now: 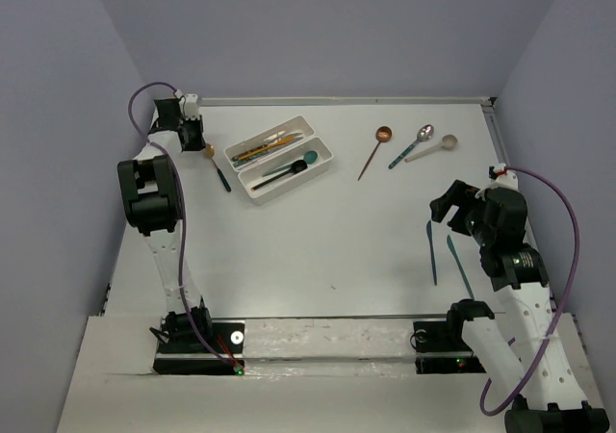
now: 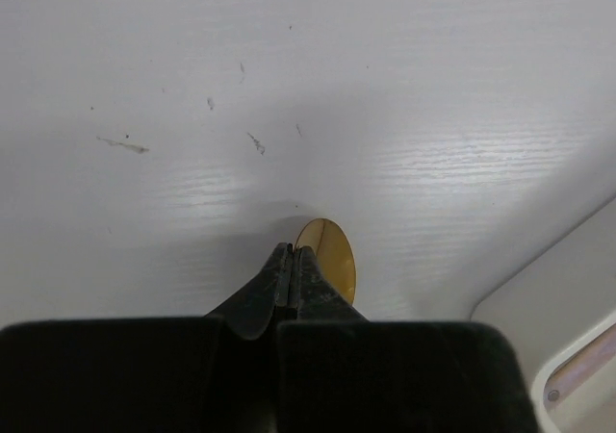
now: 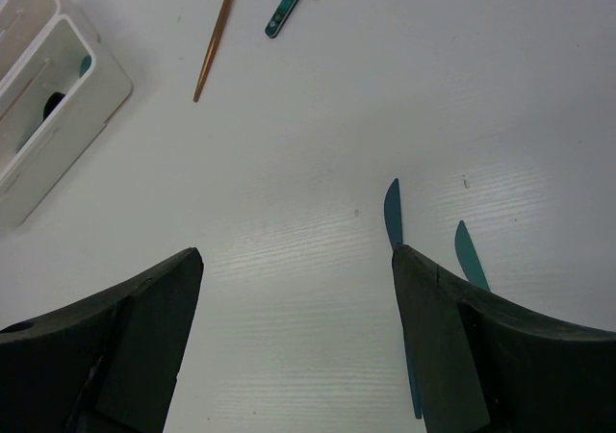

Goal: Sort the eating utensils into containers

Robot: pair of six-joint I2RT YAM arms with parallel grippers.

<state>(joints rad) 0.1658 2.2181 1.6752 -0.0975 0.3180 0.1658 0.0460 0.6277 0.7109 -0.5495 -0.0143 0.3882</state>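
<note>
Left arm [image 1: 149, 192] is stretched to the far-left corner of the bench [image 1: 318, 241], wrist tipped down at the surface. Left jaws are pressed together, tips low over the bench. The gold spoon bowl [image 2: 329, 260] sits right at the tips, on their right side; can't tell if the tips actually touch it. From the top view that spoon lies flat just left of the trays, its dark teal handle [image 1: 222, 176] pointing toward the near edge.

Right arm [image 1: 505, 231] is folded back over the right side, wrist aimed at the bench centre. Right jaws are spread wide, nothing between them. A blue knife [image 3: 391, 216] lies flat with its length running under the right-hand finger [image 3: 452, 337]; a teal knife [image 3: 470, 258] lies just beside it, roughly parallel, the two apart.

Two white trays sit side by side, angled, left of centre at the far side.
- Far tray [image 1: 234, 154]: holds gold and orange-toned pieces [image 1: 262, 148]; types unclear.
- Near tray [image 1: 298, 180]: holds a black spoon [image 1: 292, 169] and a teal-ended piece [image 1: 310, 157].

Loose on the bench to the right of the trays:
- copper spoon [image 1: 375, 149]
- silver spoon with a teal handle [image 1: 412, 146]
- cream spoon [image 1: 435, 147], its handle end close to the silver one's handle
</note>
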